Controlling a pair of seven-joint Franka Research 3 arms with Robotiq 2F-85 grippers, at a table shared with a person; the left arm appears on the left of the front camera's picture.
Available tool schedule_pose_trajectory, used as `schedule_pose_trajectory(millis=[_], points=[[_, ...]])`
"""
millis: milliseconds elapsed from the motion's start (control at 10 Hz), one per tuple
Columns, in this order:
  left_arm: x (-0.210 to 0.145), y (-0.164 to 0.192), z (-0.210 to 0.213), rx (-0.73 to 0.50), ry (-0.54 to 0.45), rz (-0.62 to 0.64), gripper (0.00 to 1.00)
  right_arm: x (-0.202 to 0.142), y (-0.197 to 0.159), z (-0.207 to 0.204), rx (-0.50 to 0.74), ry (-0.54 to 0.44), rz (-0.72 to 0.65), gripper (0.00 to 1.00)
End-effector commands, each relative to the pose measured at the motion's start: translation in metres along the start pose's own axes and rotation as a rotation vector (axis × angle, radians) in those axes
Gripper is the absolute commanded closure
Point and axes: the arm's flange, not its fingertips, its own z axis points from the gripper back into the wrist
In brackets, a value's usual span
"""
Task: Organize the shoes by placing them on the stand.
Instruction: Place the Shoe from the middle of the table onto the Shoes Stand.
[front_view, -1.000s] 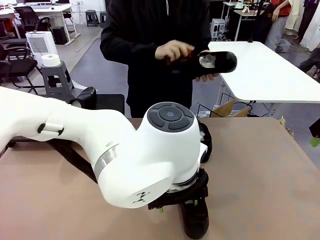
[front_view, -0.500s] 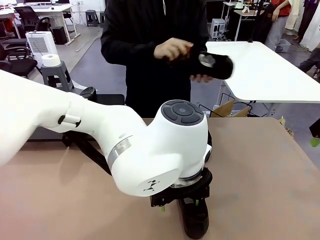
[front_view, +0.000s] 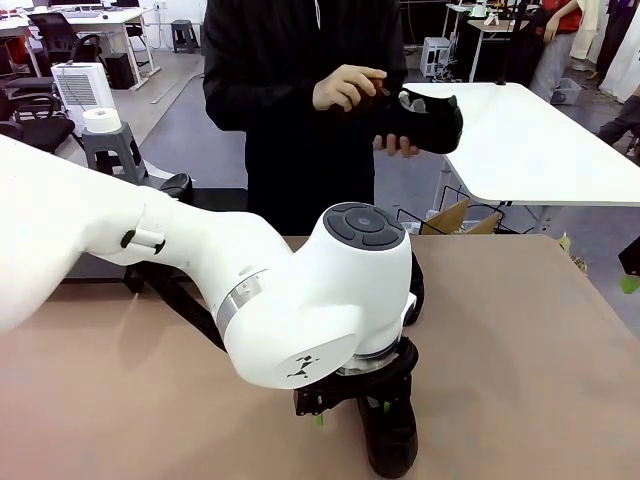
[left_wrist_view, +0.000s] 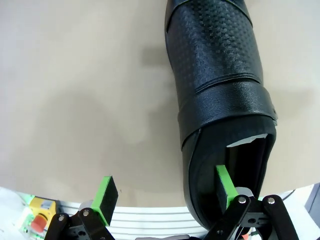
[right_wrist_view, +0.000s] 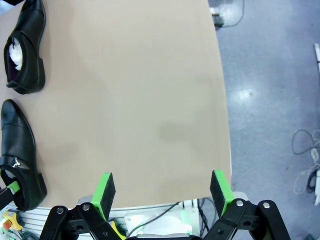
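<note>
Shoe (left_wrist_view: 215, 75), black leather, sole-down on the desk (left_wrist_view: 75, 100) near its robot-side edge; long axis runs toward the person (front_view: 300, 100), toe away, heel nearest the left jaws. Likely light, stiff and slick, it is best pinched at the opening's side wall, which those jaws straddle, apart, one green pad (left_wrist_view: 223, 186) inside. Right jaws: apart, over bare desk.

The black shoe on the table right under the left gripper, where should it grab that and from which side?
Probably take the shoe by the side wall of its opening near the heel, coming straight down. It sits on its sole, opening up, so one pad fits inside, one outside. The open left gripper is lined up that way.
</note>
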Motion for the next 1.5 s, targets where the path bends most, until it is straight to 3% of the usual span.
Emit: schedule_pose_trajectory(millis=[0,100,500,600,1400], points=[[0.0,-0.002,-0.007,-0.022,0.015,-0.01,0.0,0.0,0.0,0.0,0.008,-0.002,0.007,0.0],[-0.001,-0.002,-0.008,-0.013,0.014,-0.015,0.12,0.0,0.0,0.0,0.008,-0.002,0.007,0.0],[-0.003,-0.002,-0.006,-0.008,0.016,-0.009,0.9,0.0,0.0,0.0,0.008,-0.002,0.007,0.0],[-0.003,-0.002,-0.006,-0.009,0.015,-0.009,1.0,0.0,0.0,0.0,0.008,-0.002,0.007,0.0],[-0.007,-0.006,0.007,-0.039,0.026,-0.033,1.0,0.0,0.0,0.0,0.008,-0.002,0.007,0.0]])
